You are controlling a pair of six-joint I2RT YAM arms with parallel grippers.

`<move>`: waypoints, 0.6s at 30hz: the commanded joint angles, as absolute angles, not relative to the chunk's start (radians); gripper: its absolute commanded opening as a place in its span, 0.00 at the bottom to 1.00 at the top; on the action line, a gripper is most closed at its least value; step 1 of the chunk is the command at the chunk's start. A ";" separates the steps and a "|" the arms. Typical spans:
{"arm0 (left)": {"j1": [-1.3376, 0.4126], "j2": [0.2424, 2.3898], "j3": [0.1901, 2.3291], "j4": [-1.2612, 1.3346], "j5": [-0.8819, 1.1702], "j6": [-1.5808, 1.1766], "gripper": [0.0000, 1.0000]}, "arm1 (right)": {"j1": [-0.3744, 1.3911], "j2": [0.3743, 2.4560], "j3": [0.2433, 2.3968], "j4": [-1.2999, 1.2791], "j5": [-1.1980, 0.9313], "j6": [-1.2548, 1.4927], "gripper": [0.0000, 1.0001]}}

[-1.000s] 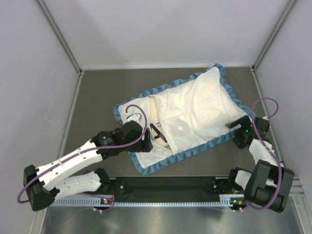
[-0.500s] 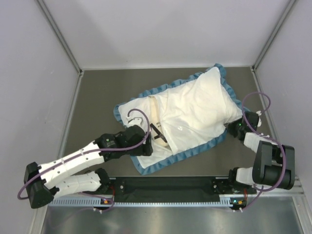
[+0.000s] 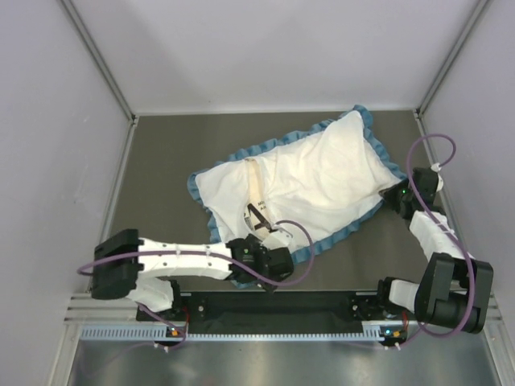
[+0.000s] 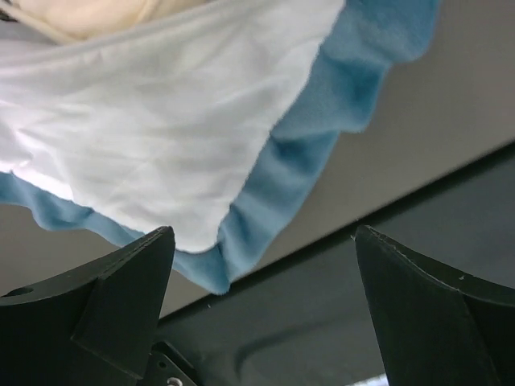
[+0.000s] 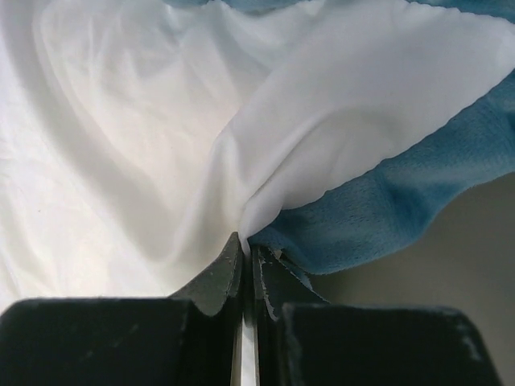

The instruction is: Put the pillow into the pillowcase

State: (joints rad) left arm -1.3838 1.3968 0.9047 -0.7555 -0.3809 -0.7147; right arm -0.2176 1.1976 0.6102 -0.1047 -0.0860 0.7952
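Observation:
The pillowcase [image 3: 322, 173] lies on the table with its plain white side showing and a blue ruffled edge round it. A strip of the cream pillow [image 3: 255, 178] shows at its left opening; the rest is hidden by fabric. My left gripper [image 3: 269, 261] is open at the case's near corner with nothing between its fingers. In the left wrist view that gripper [image 4: 265, 269] sits just below the blue ruffle of the pillowcase [image 4: 322, 121], with the pillow [image 4: 80, 16] at top left. My right gripper [image 3: 394, 195] is shut on the case's right edge. The right wrist view shows it [image 5: 248, 245] pinching the pillowcase [image 5: 354, 104].
The dark base rail [image 3: 273, 305] runs along the table's near edge, right under the left gripper, and fills the lower left wrist view [image 4: 322, 322]. Grey walls enclose the table [image 3: 169, 153] on three sides. A brown tag [image 3: 257, 213] lies near the case's opening.
My left arm has swung from the case's left side to its near corner, with the jaws spread wider. My right gripper has closed on the case's right edge.

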 commanded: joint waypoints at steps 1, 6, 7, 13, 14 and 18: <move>-1.382 1.532 0.968 -0.769 -0.494 -0.667 0.99 | -0.213 1.166 0.637 -0.117 -0.113 0.770 0.00; -1.319 1.660 0.968 -0.709 -0.474 -0.649 0.98 | -0.212 1.149 0.627 -0.109 -0.132 0.769 0.00; -1.296 1.692 0.962 -0.694 -0.469 -0.647 0.98 | -0.213 1.143 0.627 -0.110 -0.135 0.769 0.00; -1.250 1.756 0.936 -0.644 -0.393 -0.624 0.27 | -0.215 1.092 0.638 -0.138 -0.138 0.759 0.00; -1.249 1.750 0.936 -0.664 -0.400 -0.630 0.00 | -0.216 1.083 0.644 -0.165 -0.138 0.752 0.00; -1.275 1.643 0.992 -0.807 -0.497 -0.693 0.00 | -0.229 0.958 0.731 -0.285 -0.140 0.707 0.00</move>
State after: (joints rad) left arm -1.2602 1.6943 0.9855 -0.6586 -0.4511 -0.6518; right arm -0.2214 1.0748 0.6170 -0.2241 -0.1265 0.7521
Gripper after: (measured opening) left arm 0.031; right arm 0.016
